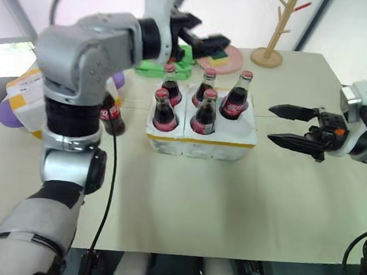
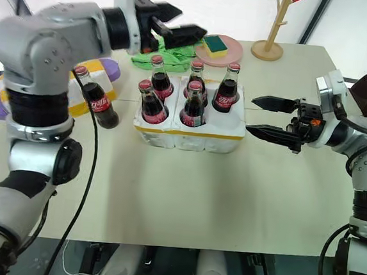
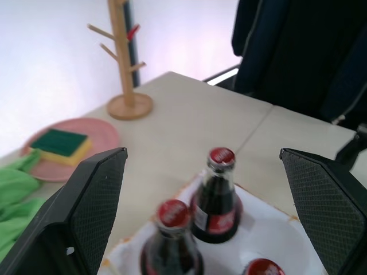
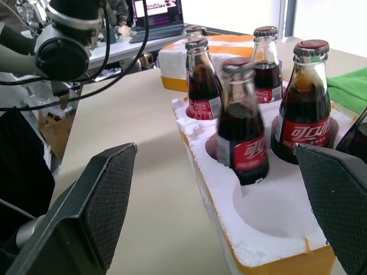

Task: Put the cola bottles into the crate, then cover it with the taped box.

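1. the left hand (image 2: 180, 26) hangs spread wide and empty above the far edge of the crate (image 2: 191, 128), with the nearest bottle caps just below and ahead of its fingers.
2. the right hand (image 2: 272, 117) is also spread and empty, held level beside the crate's right end, fingers aimed at it but apart from it.
3. five cola bottles (image 2: 227, 88) stand upright in the crate's wells; the near right well, the one closest to the right hand, is empty.
4. the sixth cola bottle (image 2: 95, 97) stands on the counter (image 2: 185, 195) out to the left of the crate, below and behind the left hand, just in front of the taped box (image 2: 83, 106).
5. risk: reaching back for the loose bottle, the left forearm could brush the caps in the crate and tip a bottle, since the arm crosses close over them.
6. risk: the loose bottle is tall and narrow, so an off-centre pinch on its smooth glass could knock it over against the taped box or let it slip.
7. risk: the open well is on the side far from the left hand, so carrying the bottle there means passing over standing bottles; a low carry would clip them.
8. risk: a bottle seated crooked would likely stop the taped box from sitting flat over the crate later.
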{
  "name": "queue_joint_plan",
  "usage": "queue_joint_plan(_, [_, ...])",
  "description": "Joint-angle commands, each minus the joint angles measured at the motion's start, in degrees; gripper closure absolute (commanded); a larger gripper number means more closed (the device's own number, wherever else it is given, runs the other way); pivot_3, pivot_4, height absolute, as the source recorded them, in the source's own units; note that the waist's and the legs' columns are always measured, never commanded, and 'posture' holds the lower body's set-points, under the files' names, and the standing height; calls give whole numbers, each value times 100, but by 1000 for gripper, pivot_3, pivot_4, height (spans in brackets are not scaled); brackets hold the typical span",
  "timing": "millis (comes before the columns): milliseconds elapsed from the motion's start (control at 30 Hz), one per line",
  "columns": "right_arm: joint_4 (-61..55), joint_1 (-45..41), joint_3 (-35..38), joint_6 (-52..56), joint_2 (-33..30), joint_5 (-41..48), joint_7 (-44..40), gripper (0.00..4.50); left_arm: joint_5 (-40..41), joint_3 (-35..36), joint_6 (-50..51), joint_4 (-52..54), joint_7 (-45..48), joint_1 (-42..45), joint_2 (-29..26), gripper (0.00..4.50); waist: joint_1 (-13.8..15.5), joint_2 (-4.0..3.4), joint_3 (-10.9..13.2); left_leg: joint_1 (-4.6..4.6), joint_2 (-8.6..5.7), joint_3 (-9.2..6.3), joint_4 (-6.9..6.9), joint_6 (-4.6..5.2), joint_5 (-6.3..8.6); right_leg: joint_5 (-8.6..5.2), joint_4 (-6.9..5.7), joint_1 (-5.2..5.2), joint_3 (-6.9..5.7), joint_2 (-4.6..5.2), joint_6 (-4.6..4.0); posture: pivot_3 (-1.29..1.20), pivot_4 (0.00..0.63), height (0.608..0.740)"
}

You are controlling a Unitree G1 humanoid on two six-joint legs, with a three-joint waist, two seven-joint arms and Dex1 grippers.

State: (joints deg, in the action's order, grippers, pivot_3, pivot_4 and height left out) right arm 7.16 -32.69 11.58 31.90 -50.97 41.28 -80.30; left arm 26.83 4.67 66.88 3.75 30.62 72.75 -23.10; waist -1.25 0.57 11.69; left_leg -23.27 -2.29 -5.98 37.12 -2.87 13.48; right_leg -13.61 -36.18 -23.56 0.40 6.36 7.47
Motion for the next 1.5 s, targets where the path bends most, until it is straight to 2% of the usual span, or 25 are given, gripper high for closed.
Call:
queue_joint_plan(33, [-31, -186, 57, -73, -4, 2, -71, 0, 32, 413, 59, 420, -207, 188, -403, 36, 7, 0, 0, 0, 0, 0, 0, 0, 0, 0, 0, -1, 0, 0, 0, 0, 150, 740])
queue_joint_plan(167, [48, -281, 47, -136, -8, -90, -82, 0, -74, 584, -55, 812, -211, -113, -1146, 36, 11, 0, 0, -1, 0, 0, 2, -2, -1, 1, 1, 1, 0, 0, 0, 0, 150, 740])
queue_joint_plan(233, [141, -366, 27, -179, -13, -160, -77, 0, 206, 1059, -62, 1089, 12, -410, -1564, 36, -25, -1, 0, 1, 0, 5, -2, -2, -1, 1, 1, -2, 5, 0, 0, 0, 150, 740])
queue_joint_plan(400, [364, -553, -5, 47, -75, -151, -106, 0, 557, 2207, -583, 1804, 733, -1960, -2554, 36, -99, -1, 0, -1, 3, 8, -8, -2, -1, 1, -3, -10, 12, -3, -1, 0, 150, 740])
queue_joint_plan(500, [478, -606, -31, -198, -72, -331, -120, 0, 634, 2842, -947, 2104, 965, -2999, -2806, 36, -101, 0, 1, -1, 3, 14, -6, -2, -1, 2, 2, -9, 17, -2, -4, 0, 150, 740])
queue_joint_plan(633, [643, -723, -58, -296, -66, -410, -217, 0, 1037, 3576, -1032, 2652, 968, -4094, -2560, 36, -67, 11, 6, 1, 4, 15, 3, -6, -3, 6, 4, -1, 17, 0, -10, 0, 150, 740])
queue_joint_plan(900, [753, -809, -88, -281, -83, -495, -363, 0, 598, 3792, -2170, 2823, 479, -5827, -1826, 36, -58, 11, 5, 16, 6, 22, 1, -6, -3, 8, 3, 8, 23, -1, -14, 0, 150, 740])
queue_joint_plan(1000, [714, -784, -56, -237, -130, -481, -390, 0, 604, 3690, -2450, 2691, 284, -6043, -1573, 36, -45, 11, 5, 16, 7, 24, 3, -6, -3, 8, 4, 9, 25, -1, -15, 0, 150, 740])
queue_joint_plan(1500, [528, -746, 40, 72, -242, -342, -357, 0, -29, 2250, -3744, 1637, -134, -6309, -844, 36, 46, 11, 5, 20, 7, 48, 1, -4, -2, 10, 7, 5, 41, 1, -22, 0, 150, 740])
